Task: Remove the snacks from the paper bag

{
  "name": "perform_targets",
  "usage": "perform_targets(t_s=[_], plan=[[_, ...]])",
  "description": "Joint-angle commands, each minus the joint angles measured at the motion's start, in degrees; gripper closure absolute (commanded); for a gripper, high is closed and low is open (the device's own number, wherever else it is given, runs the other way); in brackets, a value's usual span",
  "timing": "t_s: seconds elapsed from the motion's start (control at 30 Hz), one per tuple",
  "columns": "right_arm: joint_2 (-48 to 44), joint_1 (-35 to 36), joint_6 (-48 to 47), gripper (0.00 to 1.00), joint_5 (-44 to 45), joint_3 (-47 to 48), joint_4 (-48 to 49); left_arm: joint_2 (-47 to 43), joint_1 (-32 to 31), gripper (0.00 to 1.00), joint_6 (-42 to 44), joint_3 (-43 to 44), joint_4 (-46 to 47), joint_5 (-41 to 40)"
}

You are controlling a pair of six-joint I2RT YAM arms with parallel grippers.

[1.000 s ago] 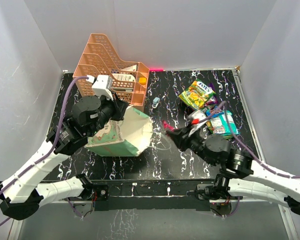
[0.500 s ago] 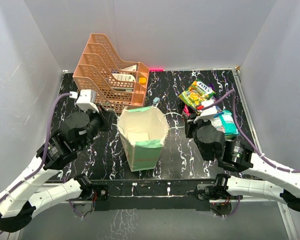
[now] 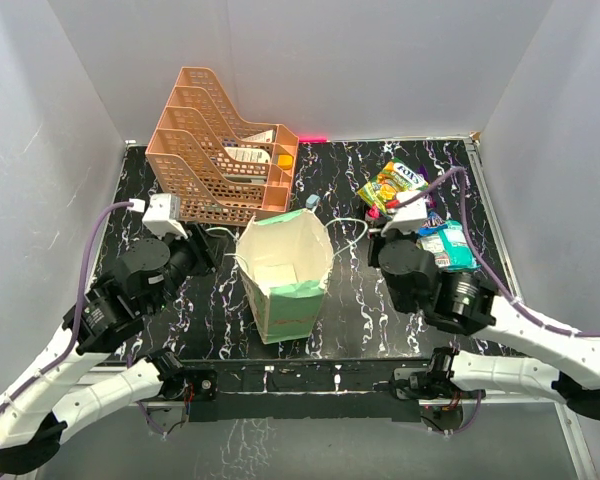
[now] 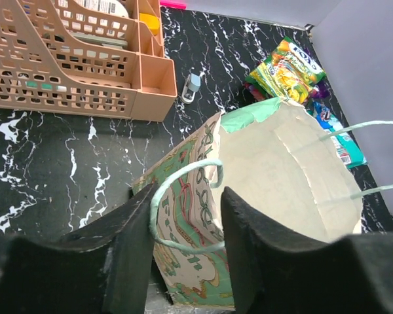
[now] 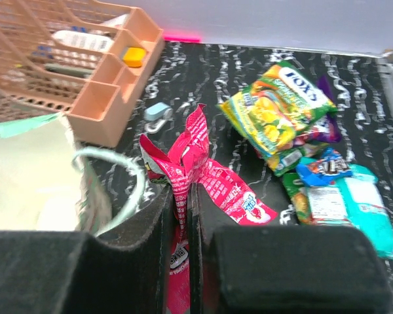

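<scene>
the bag [image 3: 285, 275] stood righted mid-frame, left claw [image 4: 187, 199] spread by it, and the right claw [image 5: 181, 196] had carried a pinched pink packet [image 5: 206, 171] toward the upper-right pile [image 3: 398, 185], likely the last.

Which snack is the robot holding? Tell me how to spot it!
Find the green paper bag standing in the middle of the black table. Just beside it, the right gripper pinches one crinkly packet. It is the only bright pink one; the other packets lying nearby are yellow-green, purple and teal.
</scene>
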Motion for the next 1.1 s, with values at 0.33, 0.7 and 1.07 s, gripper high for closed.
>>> perform_targets(t_s=[0.33, 0.7, 1.07], plan=[[16.0, -40.2, 1.7, 0.92, -14.0, 2.4, 1.9, -0.2, -0.2, 0.16, 8.2, 6.6, -4.2, 0.5], [26.1, -59.1, 2.4, 0.92, -15.4, -8.4, 11.0, -1.8, -0.2, 0.02, 11.4, 12.1, -7.3, 4.0], [29.5, -61.0, 3.8, 0.85, -22.0, -10.4, 16.9, -3.9, -0.2, 0.02, 12.4, 14.0, -8.0, 2.7]])
